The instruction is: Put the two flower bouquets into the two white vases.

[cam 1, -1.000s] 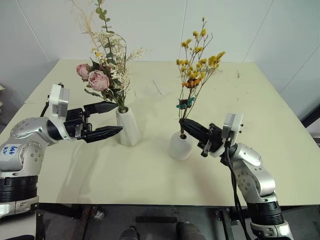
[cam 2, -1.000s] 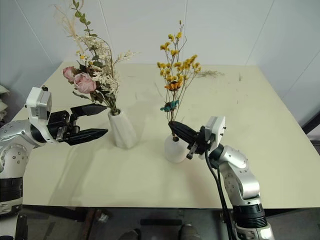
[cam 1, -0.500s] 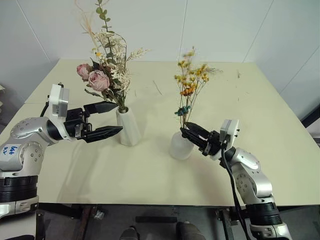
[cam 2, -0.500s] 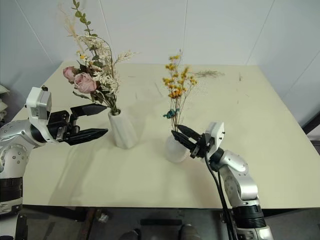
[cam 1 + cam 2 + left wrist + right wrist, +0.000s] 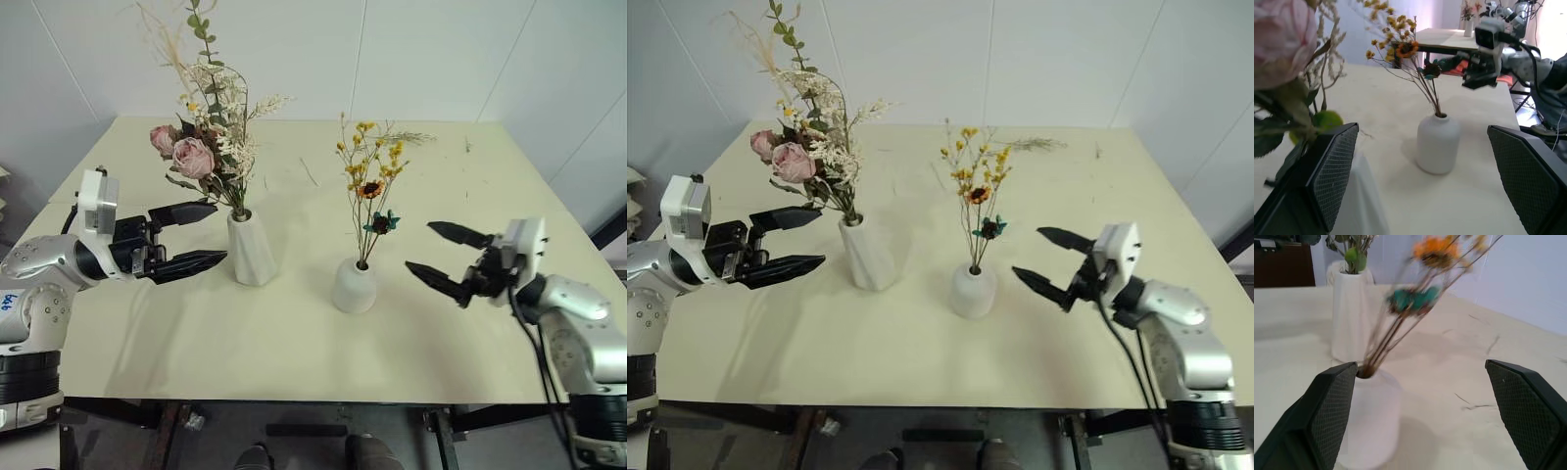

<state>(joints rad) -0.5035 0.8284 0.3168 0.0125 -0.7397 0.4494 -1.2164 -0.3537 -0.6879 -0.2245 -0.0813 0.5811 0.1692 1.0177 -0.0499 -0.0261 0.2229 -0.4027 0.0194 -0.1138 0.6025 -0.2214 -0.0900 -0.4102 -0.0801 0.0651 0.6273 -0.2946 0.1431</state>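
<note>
Left eye view: both bunches stand in vases on the counter.
rose bouquet: in tall faceted vase; top-heavy, leans; judged soft heads, take low on stems.
yellow sprig bunch: in round vase; thin, brittle-looking stems, likely very light; pinch near the neck, gently.
vases: look like matte ceramic, probably tippable; steady by the body.
left tool: spread, empty, just beside tall vase.
right tool: spread, empty, apart from round vase.
task: reads as done.
</note>
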